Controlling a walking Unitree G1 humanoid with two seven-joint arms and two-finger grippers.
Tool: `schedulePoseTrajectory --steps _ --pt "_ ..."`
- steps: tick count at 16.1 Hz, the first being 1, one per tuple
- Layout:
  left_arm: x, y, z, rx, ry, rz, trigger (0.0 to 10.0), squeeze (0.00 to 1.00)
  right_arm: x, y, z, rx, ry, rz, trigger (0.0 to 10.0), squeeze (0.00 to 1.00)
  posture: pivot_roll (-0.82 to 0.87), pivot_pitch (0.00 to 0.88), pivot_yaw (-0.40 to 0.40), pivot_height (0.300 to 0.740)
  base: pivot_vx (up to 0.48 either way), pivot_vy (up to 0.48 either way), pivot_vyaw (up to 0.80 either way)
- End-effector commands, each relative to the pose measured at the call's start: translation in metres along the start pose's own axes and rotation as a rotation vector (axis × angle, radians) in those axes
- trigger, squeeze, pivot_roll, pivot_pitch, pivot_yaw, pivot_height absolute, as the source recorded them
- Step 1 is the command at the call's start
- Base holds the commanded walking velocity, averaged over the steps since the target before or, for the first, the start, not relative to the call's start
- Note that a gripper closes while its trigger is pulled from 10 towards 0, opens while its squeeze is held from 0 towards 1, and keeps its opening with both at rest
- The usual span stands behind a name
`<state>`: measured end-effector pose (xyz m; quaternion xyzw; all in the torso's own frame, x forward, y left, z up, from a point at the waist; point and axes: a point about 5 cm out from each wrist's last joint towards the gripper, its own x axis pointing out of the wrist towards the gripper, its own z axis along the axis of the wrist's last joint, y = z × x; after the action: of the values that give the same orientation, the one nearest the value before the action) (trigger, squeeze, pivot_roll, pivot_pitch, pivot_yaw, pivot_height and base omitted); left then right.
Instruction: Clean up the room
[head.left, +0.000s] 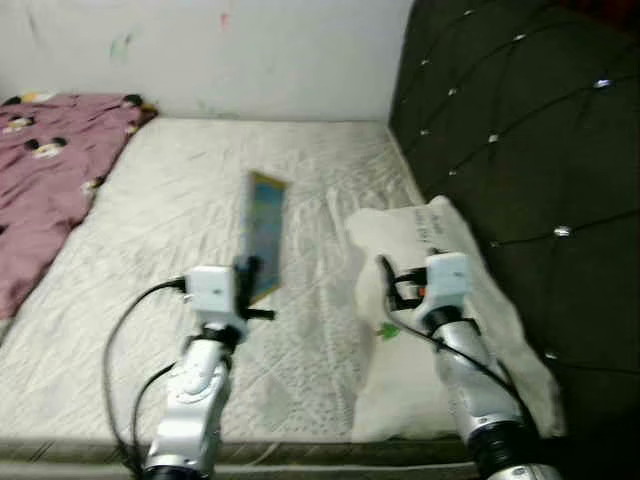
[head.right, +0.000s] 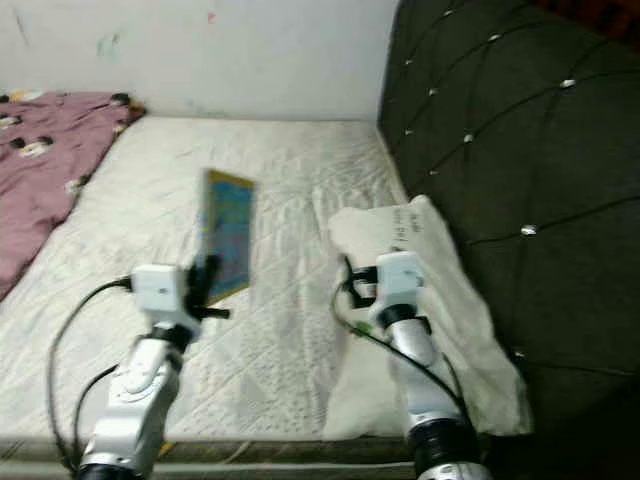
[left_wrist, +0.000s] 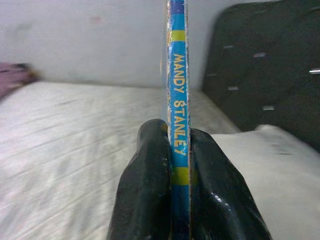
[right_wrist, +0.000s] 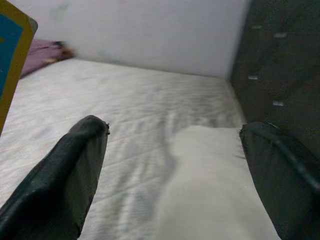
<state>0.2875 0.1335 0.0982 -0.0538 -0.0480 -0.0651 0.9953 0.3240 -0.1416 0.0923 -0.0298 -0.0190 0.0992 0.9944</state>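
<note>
A thin blue and yellow book (head.left: 264, 232) stands upright above the mattress (head.left: 180, 210), held on edge by my left gripper (head.left: 250, 278). In the left wrist view its spine (left_wrist: 178, 120) reads "MANDY STANLEY" and both black fingers (left_wrist: 150, 185) press against it. My right gripper (head.left: 392, 282) hovers over the white pillow (head.left: 440, 330) by the headboard, its fingers (right_wrist: 65, 175) spread wide with nothing between them. A corner of the book (right_wrist: 12, 55) shows in the right wrist view.
A pink patterned blanket (head.left: 50, 160) lies bunched at the mattress's far left. The dark tufted headboard (head.left: 520, 150) rises along the right side. A white wall (head.left: 220, 50) closes the far end. The bed's front edge (head.left: 300, 445) lies just below my arms.
</note>
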Motion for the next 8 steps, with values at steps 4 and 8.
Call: schedulePoseTrajectory --steps 4,8 --pt "0.001 -0.002 0.007 0.016 -0.024 0.013 10.0 0.0 -0.004 -0.005 0.0 -0.025 -0.007 0.003 10.0 0.0 0.01 0.0 0.008 0.74 0.0 0.0 0.34" --pt "-0.012 0.009 0.006 0.014 -0.004 0.066 10.0 0.0 -0.01 -0.013 -0.002 -0.025 0.016 -0.022 10.0 0.0 0.02 0.045 -0.019 0.74 0.0 0.0 0.2"
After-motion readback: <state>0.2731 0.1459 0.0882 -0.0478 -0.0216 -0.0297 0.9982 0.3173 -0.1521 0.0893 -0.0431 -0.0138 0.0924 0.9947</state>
